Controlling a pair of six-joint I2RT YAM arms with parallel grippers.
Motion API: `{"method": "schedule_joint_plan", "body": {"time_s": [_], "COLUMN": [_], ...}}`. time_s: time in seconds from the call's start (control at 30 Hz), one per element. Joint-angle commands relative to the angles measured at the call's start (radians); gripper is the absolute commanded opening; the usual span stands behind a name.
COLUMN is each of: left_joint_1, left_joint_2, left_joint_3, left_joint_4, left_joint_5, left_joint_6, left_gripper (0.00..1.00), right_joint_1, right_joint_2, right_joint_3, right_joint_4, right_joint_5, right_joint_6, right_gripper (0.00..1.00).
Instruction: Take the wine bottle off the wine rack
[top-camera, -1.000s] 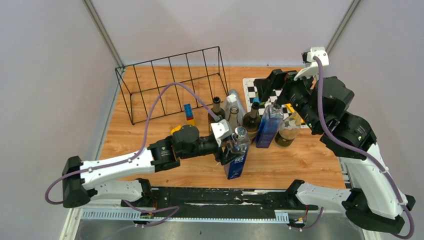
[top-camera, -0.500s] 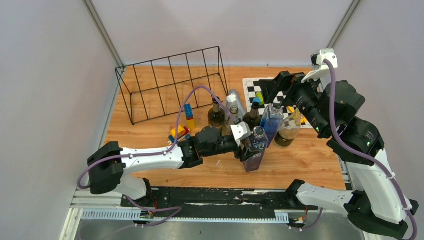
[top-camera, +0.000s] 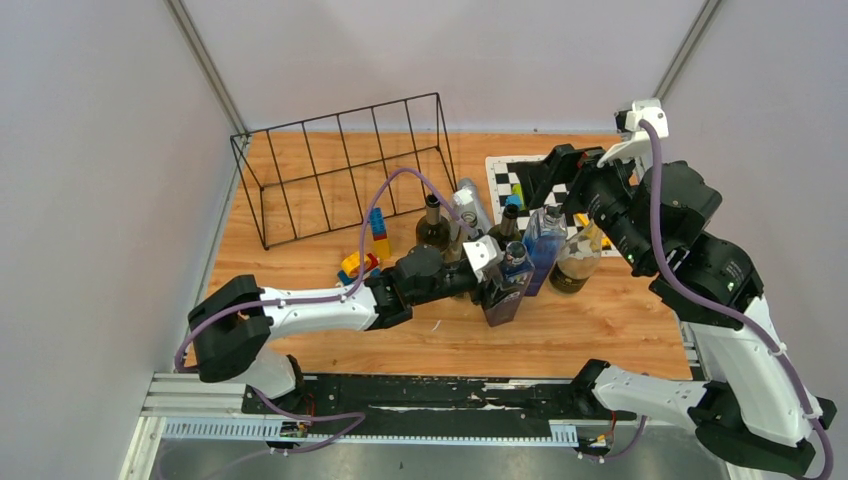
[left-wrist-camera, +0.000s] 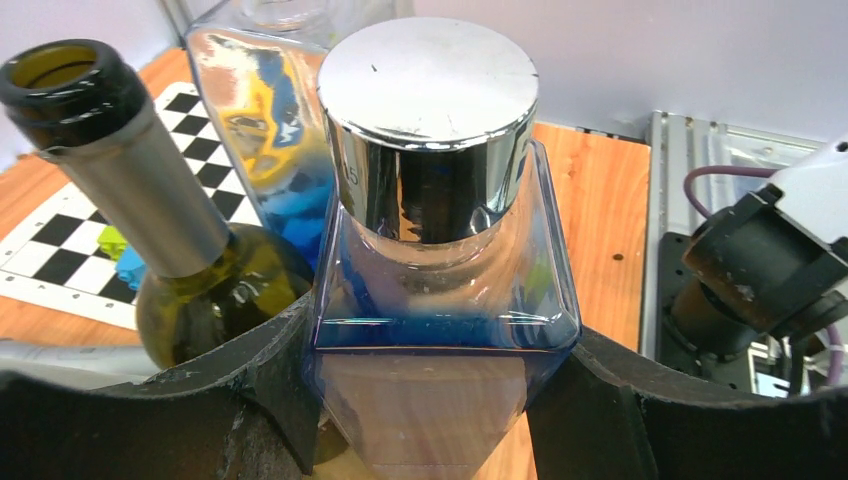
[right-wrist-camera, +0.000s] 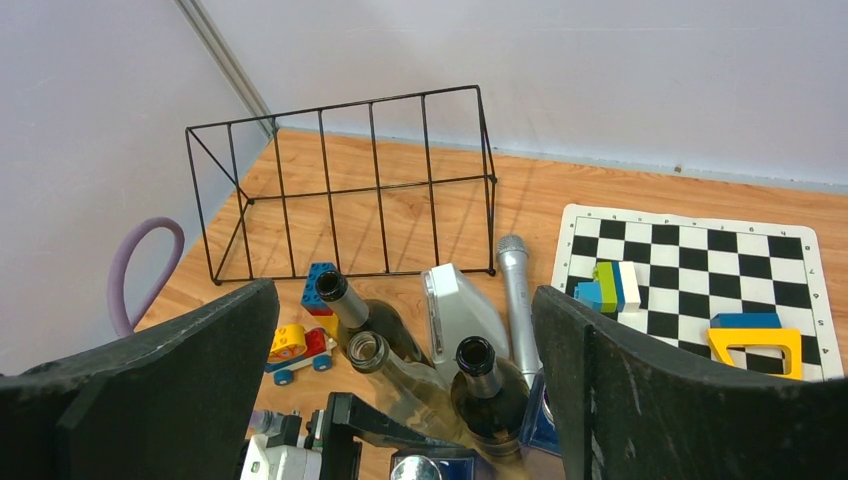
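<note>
Now: left jaws clamp the blue bottle (left-wrist-camera: 440, 300), right jaws gape empty; I should stand it upright, clear of the green bottle (left-wrist-camera: 215, 300)

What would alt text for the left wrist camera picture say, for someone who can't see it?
The left gripper clamps a square blue glass bottle with a shiny silver cap, filling the view. Beside it stands an open dark green bottle, with another blue bottle and a chessboard mat behind.

Blue bottle (top-camera: 508, 295) upright, apart from wine rack (top-camera: 340, 115)
</note>
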Motion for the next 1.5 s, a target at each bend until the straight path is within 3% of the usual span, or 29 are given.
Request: {"method": "schedule_joint_plan", "body": {"time_s": [0.0, 0.3, 0.7, 0.9, 1.2, 1.47], "left_joint_1": [0.012, 0.012, 0.013, 0.011, 0.013, 0.012], "left_joint_2": [-0.016, -0.018, -0.03, -0.029, -0.028, -0.03], "left_joint_3": [0.095, 0.125, 0.115, 0.115, 0.12, 0.121], "left_joint_4": [0.196, 0.084, 0.062, 0.051, 0.033, 0.025], "left_joint_5": [-0.011, -0.054, -0.103, -0.105, -0.121, -0.126], "left_joint_6": [0.06, 0.129, 0.107, 0.101, 0.089, 0.086], "left_gripper": [0.0, 0.01, 0.45, 0.53, 0.76, 0.83], "right_joint_1": [-0.004, -0.004, -0.003, -0.003, -0.004, -0.004], "right_joint_2": [-0.005, -0.005, -0.007, -0.009, -0.016, -0.015], "right_joint_3": [-0.009, -0.015, -0.025, -0.027, -0.035, -0.036], "right_joint_4": [0.026, 0.026, 0.03, 0.032, 0.034, 0.033], "right_joint_5": [-0.001, -0.008, -0.012, -0.013, -0.012, -0.016], "right_joint_6": [-0.007, -0.007, -0.006, -0.006, -0.004, -0.006], "right_gripper": [0.99, 0.99, 0.99, 0.99, 0.99, 0.99]}}
